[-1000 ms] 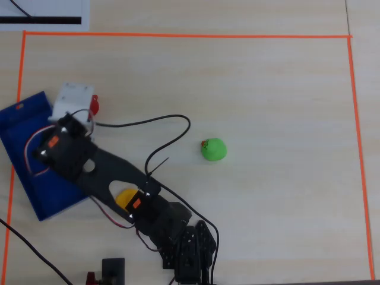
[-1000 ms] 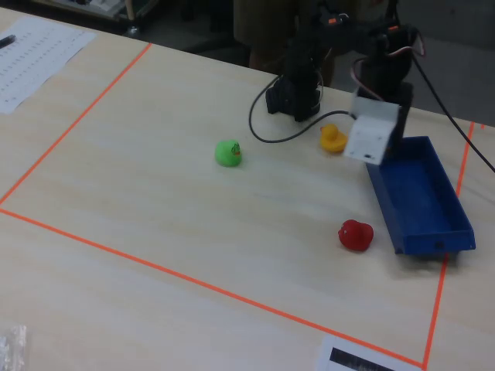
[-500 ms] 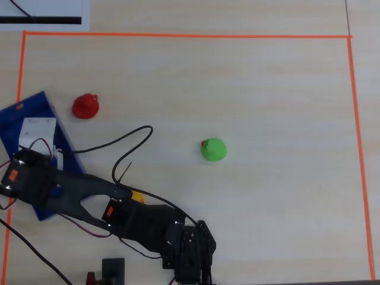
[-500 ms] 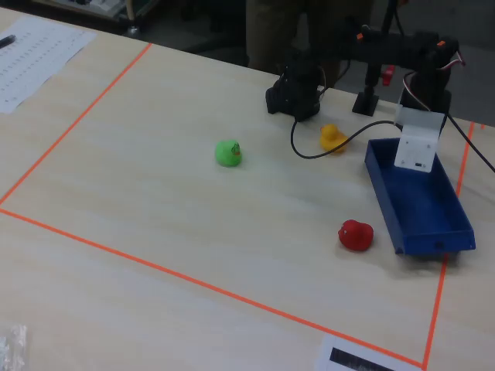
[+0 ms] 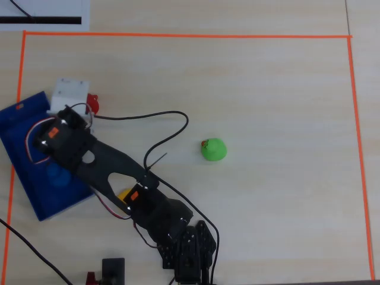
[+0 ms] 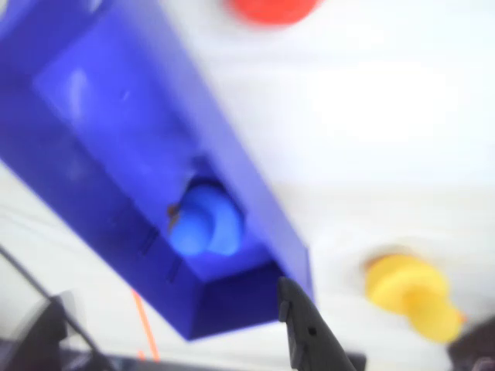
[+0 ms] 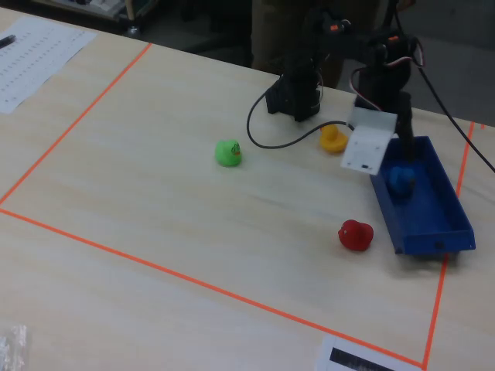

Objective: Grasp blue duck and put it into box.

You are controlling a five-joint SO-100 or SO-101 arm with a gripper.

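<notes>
The blue duck (image 7: 400, 178) lies inside the box (image 7: 435, 210), free of the fingers. In the wrist view the blue duck (image 6: 203, 221) rests near the closest end wall of the box (image 6: 108, 116). My gripper (image 6: 178, 340) hangs above that end, open, its two dark fingers wide apart with nothing between them. In the overhead view the arm covers much of the box (image 5: 22, 116), and the blue duck (image 5: 56, 174) shows as a paler patch beside the arm. In the fixed view the gripper (image 7: 403, 154) stands just over the duck.
A red duck (image 7: 356, 235) sits on the table beside the box's long wall. A yellow duck (image 7: 333, 139) lies near the arm's base and a green duck (image 7: 228, 152) mid-table. Orange tape (image 5: 178, 35) borders the area. A black cable (image 5: 160, 119) loops over the table.
The blue duck now lies loose in the box; it did not show there before. The arm has swung back from over the box's end toward the red duck.
</notes>
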